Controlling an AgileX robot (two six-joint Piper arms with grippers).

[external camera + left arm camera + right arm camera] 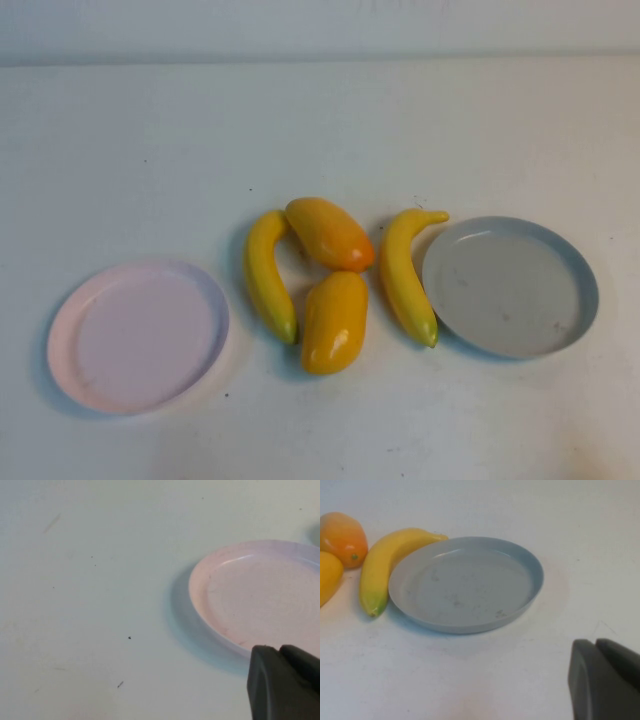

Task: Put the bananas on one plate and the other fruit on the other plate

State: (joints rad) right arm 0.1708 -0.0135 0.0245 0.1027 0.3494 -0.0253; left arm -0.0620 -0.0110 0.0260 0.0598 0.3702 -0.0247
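Two bananas and two mangoes, one orange and one yellow, lie clustered mid-table. The pink plate sits empty to their left, the grey-blue plate empty to their right, touching the right banana. Neither arm shows in the high view. My left gripper is shut and empty, near the pink plate's rim. My right gripper is shut and empty, on the near side of the grey-blue plate, with the right banana and both mangoes beyond it.
The white table runs back to a pale wall. Nothing else stands on it.
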